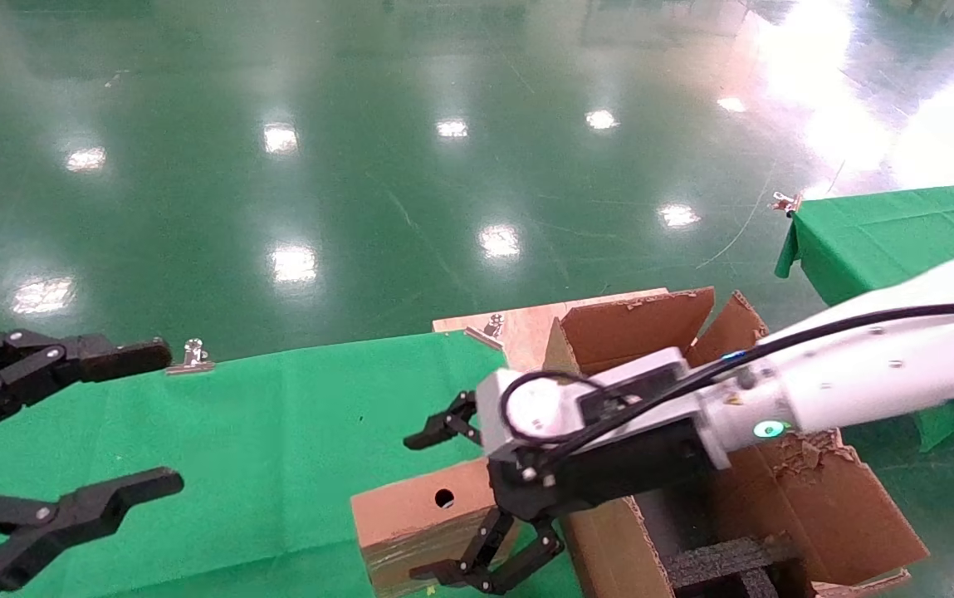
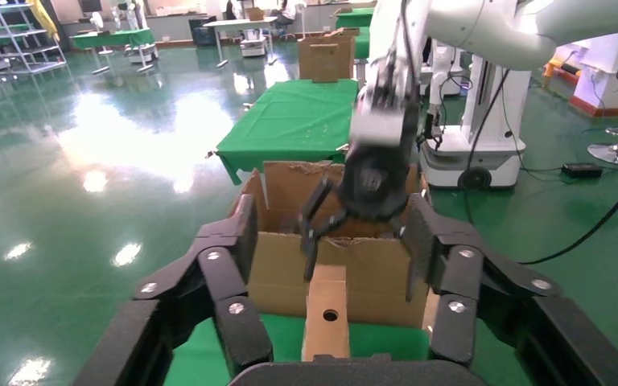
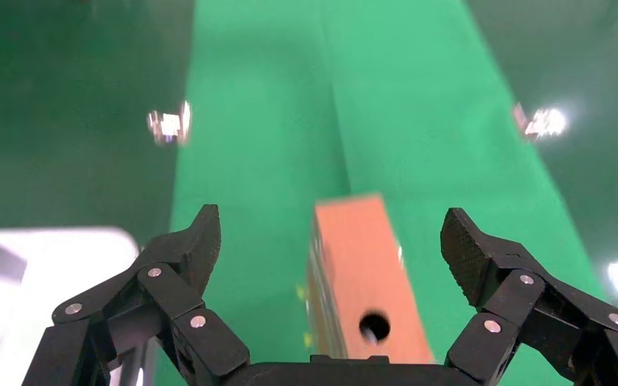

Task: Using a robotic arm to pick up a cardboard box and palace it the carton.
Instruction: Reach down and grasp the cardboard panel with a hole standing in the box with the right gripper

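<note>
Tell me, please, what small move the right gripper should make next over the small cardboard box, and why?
Probably lower a little and then close. The right gripper is open, its fingers spread to either side of the cardboard box, which lies on the green cloth beside the carton and does not look gripped yet. The left gripper is open, parked off to the side.

The right arm [image 1: 875, 374] is glossy white with a black wrist, grey camera box, looped black cable and green ring light. Both hands, right [image 1: 477, 507] and left [image 1: 86, 432], are black, multi-link, silver-screwed.
</note>
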You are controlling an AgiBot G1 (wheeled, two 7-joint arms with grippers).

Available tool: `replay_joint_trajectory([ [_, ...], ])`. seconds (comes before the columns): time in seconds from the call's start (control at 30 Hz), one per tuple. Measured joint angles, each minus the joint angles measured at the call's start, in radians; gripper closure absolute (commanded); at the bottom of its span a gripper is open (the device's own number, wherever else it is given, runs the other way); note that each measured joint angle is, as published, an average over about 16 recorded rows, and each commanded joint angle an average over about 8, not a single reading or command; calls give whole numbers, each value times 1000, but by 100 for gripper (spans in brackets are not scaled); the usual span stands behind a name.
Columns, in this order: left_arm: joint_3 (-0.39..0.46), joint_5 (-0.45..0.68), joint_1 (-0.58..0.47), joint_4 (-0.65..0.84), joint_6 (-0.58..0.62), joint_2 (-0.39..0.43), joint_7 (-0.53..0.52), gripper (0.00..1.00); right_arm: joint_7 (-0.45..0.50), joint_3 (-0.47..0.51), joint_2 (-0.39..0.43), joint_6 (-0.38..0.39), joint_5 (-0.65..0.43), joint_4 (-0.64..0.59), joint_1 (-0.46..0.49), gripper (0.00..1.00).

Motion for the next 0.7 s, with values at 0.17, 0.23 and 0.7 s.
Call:
replay_joint_trajectory([
  [0.17,0,0,0,0,0,0,0,100,-3,-68,-58,-8,-140,-23,60,0],
  [0.23,0,0,0,0,0,0,0,100,-7,-93,-82,-13,-189,-35,84,0],
  [0.7,0,0,0,0,0,0,0,93,-58,-263,-221,-47,-417,-104,236,0],
])
